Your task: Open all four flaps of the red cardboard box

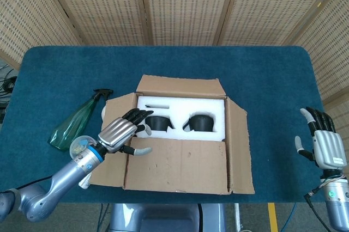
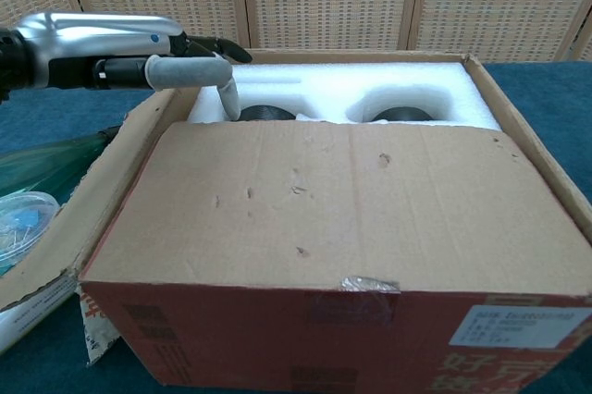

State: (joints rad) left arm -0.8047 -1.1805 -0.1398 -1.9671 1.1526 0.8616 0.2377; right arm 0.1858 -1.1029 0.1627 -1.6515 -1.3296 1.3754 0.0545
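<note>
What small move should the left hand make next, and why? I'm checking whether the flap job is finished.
Probably slip the left hand down under the edge of the near flap and lift it toward the robot. That flap lies flat over the front of the red box, covering part of the white foam, while the other three flaps are folded out. The open hand is already at its left corner.

Cardboard box (image 1: pixel 180 158): one, flaps: four. White foam insert (image 1: pixel 182 108): one, with two round recesses. Dark round items in recesses: two (image 1: pixel 158 122) (image 1: pixel 201 121). Green spray bottle (image 1: pixel 76 120): one. Clear plastic container (image 2: pixel 20 218) beside bottle: one. Robot hands: two, left robot hand (image 1: pixel 121 132), right robot hand (image 1: pixel 323 145). Desk (image 1: pixel 262 74): one.
</note>
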